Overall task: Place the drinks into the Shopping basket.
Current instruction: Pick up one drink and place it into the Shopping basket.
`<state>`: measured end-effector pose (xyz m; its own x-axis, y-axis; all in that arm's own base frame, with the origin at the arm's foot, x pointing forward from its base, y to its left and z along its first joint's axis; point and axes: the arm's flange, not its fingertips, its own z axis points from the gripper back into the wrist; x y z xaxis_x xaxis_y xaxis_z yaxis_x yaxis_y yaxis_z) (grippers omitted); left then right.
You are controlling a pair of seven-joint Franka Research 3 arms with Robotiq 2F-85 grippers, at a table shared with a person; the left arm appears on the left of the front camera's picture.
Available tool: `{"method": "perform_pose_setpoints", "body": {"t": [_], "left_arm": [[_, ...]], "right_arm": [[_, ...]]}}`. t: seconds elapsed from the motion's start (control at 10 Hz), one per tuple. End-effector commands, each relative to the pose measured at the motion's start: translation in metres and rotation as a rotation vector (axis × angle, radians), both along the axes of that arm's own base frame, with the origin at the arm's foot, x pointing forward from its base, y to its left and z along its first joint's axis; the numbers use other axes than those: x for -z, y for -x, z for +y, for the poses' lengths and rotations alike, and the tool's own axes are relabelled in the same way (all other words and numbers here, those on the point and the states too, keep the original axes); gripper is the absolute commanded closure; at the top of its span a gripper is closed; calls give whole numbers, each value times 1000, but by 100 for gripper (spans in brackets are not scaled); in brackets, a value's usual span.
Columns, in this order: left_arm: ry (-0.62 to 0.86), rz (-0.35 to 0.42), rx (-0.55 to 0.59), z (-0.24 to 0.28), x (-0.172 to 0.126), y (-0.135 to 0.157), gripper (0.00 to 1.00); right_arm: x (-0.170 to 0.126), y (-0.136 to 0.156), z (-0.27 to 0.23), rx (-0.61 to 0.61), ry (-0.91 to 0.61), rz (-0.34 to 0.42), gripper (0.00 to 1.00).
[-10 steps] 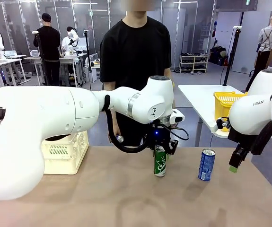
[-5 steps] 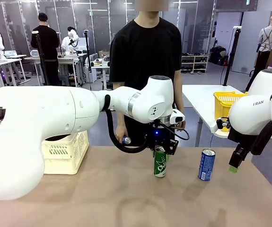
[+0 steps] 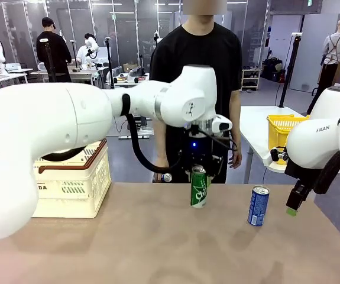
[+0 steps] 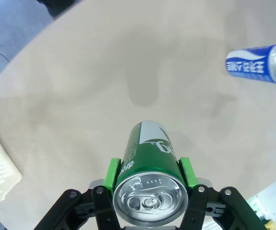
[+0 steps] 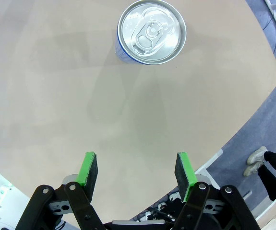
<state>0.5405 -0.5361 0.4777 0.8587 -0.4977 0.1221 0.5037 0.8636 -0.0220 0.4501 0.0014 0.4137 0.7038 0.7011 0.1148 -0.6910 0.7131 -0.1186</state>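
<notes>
The left gripper (image 4: 149, 168) is clasping the green can (image 3: 199, 188) around its top at mid-table, well right of the Shopping basket (image 3: 75, 177). The right gripper (image 5: 136, 167) is hanging agape and empty, just right of the upright blue can (image 3: 258, 206).

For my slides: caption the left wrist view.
Green can gripped by left tool; blue can farther across the table.
</notes>
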Motion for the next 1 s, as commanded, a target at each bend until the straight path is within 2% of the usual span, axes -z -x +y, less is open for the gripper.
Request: {"method": "perform_pose_setpoints", "body": {"t": [0.0, 0.2, 0.5, 0.7, 0.8, 0.9], "left_arm": [[-15, -27, 26, -3, -40, 4, 70], [-30, -68, 48, 7, -77, 17, 70], [-15, -88, 55, 22, -103, 22, 70], [-16, -76, 103, 29, -102, 24, 70], [5, -88, 49, 22, -98, 25, 70], [5, -88, 49, 22, -98, 25, 70]], "right_arm": [[1, 1, -1, 1, 1, 1, 19], [1, 1, -1, 1, 1, 1, 19], [1, 1, -1, 1, 1, 1, 19], [1, 1, -1, 1, 1, 1, 19], [1, 1, -1, 1, 1, 1, 19], [1, 1, -1, 1, 1, 1, 19]]}}
